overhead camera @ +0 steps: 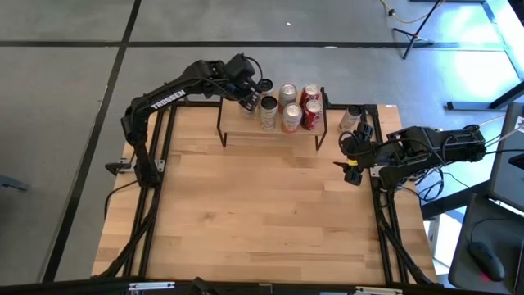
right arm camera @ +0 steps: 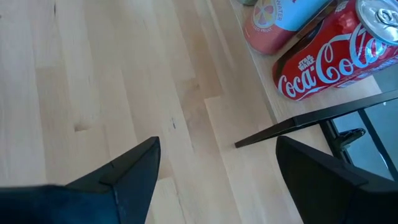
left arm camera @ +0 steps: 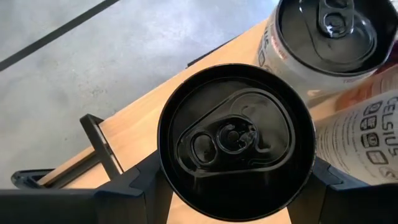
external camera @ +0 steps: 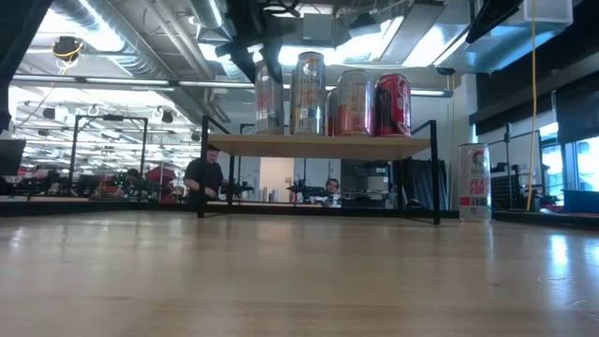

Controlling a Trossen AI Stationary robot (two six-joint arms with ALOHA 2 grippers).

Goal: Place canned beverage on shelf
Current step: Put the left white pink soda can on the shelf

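Observation:
The shelf (external camera: 318,145) is a low riser with a light wooden top and black legs at the table's far middle; it also shows in the high view (overhead camera: 237,123). Several cans stand on it, among them a tall silver one (external camera: 308,92) and a red one (external camera: 393,103). My left gripper (overhead camera: 248,100) is over the shelf's left part, shut on a black-topped can (left arm camera: 233,140) that stands at the left end of the row (external camera: 268,98). My right gripper (right arm camera: 214,174) is open and empty above the table's right side (overhead camera: 348,160). My left gripper pinches the black-topped can between its two fingers (left arm camera: 134,180), one on each side of the can's wall just below the top rim (left arm camera: 163,168). The fingers come from above, pointing down. The can stands upright, and its bottom (external camera: 268,131) appears to rest on the shelf top.
A white can with a peach label (external camera: 474,183) stands on the table just right of the shelf (overhead camera: 350,117). A red Coca-Cola can (right arm camera: 336,56) is at the shelf's right end. The shelf's black frame (right arm camera: 298,127) lies close ahead of my right gripper. People show in the room behind.

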